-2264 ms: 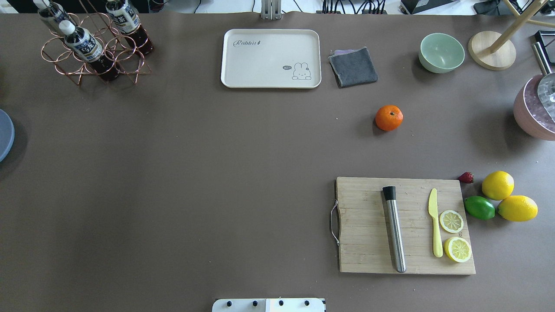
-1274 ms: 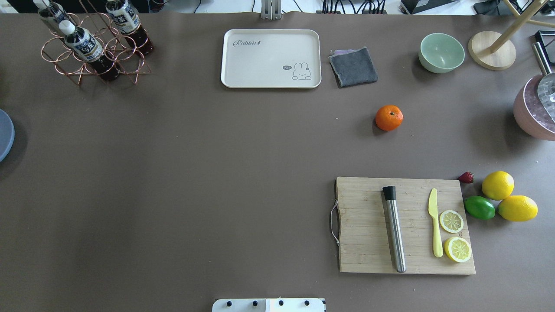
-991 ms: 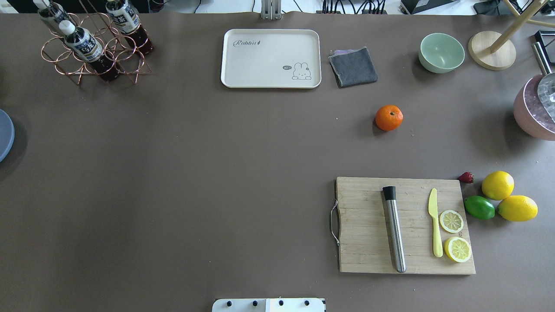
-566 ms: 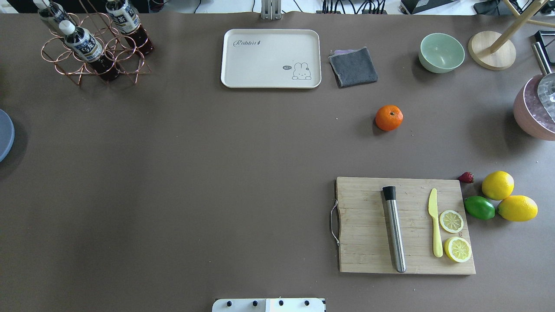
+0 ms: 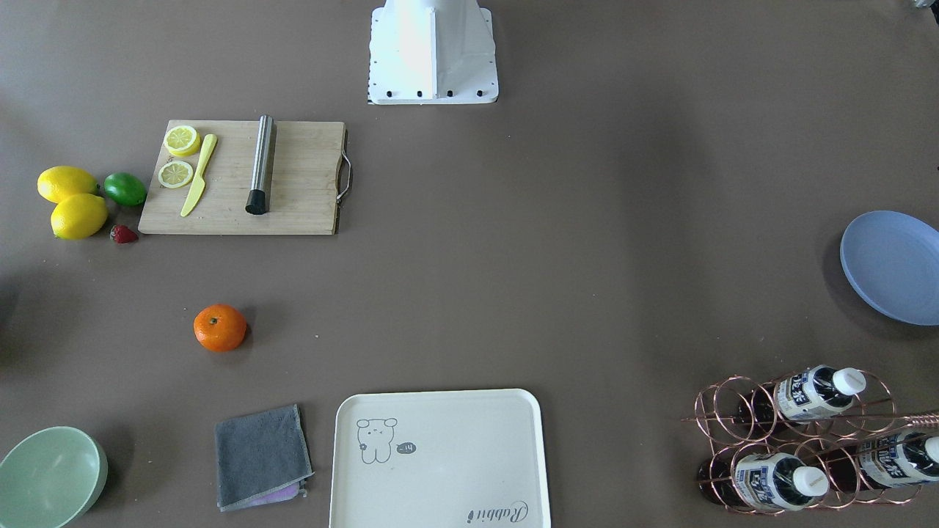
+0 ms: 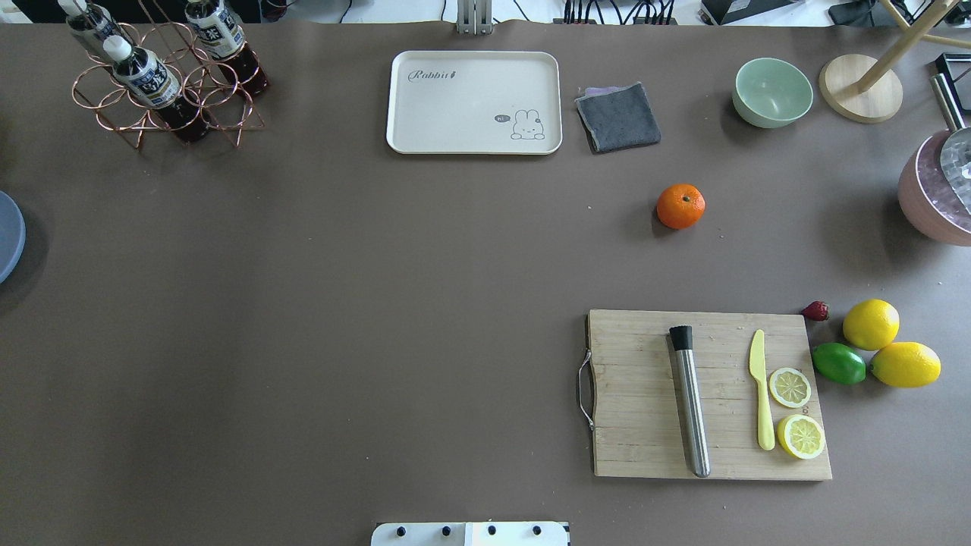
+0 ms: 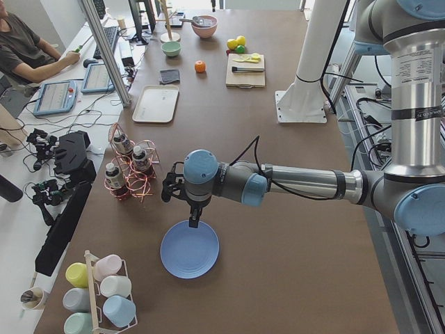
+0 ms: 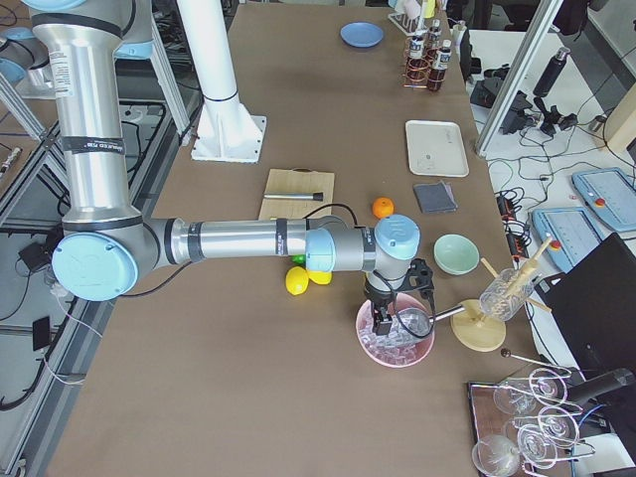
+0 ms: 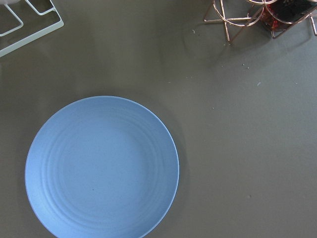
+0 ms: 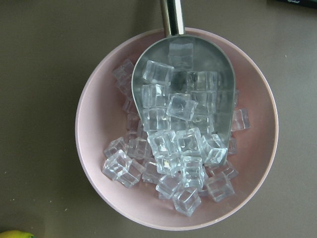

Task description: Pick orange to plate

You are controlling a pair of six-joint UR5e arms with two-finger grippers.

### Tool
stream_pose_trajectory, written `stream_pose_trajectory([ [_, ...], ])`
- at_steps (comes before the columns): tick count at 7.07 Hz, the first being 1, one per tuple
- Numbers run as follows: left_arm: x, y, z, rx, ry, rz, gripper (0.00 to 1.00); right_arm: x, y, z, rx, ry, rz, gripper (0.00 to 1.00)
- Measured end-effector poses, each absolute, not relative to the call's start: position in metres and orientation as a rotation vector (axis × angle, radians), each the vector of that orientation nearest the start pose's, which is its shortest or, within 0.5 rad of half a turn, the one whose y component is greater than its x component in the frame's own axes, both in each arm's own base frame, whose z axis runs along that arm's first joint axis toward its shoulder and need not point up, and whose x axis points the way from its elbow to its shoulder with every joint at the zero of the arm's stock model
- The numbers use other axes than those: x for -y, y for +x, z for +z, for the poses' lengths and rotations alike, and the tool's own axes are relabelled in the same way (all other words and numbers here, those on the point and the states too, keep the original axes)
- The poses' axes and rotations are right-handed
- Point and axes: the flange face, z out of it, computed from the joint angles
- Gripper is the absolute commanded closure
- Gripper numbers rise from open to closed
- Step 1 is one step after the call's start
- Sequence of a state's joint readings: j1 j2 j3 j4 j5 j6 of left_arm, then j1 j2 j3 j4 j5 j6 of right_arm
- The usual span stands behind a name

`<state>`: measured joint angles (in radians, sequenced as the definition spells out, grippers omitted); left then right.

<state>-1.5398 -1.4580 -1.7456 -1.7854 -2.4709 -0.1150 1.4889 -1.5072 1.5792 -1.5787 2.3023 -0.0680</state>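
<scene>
The orange (image 6: 680, 206) rests on the brown table right of centre, between the grey cloth and the cutting board; it also shows in the front view (image 5: 219, 328). The periwinkle plate (image 6: 7, 235) lies far off at the table's left end, bare in the left wrist view (image 9: 101, 166). My left gripper (image 7: 194, 223) hangs well above the plate's (image 7: 189, 249) far rim; I cannot tell whether it is open or shut. My right gripper (image 8: 383, 323) hovers over a pink bowl of ice, a short way from the orange (image 8: 383, 208); I cannot tell its state either.
A wooden cutting board (image 6: 645, 425) holds a steel muddler, a yellow knife and lemon slices. Two lemons (image 6: 871, 324), a lime (image 6: 839, 363) and a strawberry lie right of it. A cream tray (image 6: 474, 102), grey cloth (image 6: 618, 116), green bowl (image 6: 772, 92), bottle rack (image 6: 163, 76) and ice bowl (image 10: 94, 129) line the edges.
</scene>
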Motion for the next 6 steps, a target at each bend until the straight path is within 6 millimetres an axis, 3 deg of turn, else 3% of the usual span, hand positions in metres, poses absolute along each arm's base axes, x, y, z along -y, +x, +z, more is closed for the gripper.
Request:
stream_pose_trajectory([
  [5, 0.449, -0.038, 0.600, -0.914, 0.209, 0.060, 0.04, 0.517, 0.020, 0.628, 0.783, 0.050, -0.172, 0.00],
  [6, 0.452, -0.037, 0.610, -0.913, 0.203, 0.064, 0.03, 0.517, 0.018, 0.627, 0.791, 0.048, -0.172, 0.00],
])
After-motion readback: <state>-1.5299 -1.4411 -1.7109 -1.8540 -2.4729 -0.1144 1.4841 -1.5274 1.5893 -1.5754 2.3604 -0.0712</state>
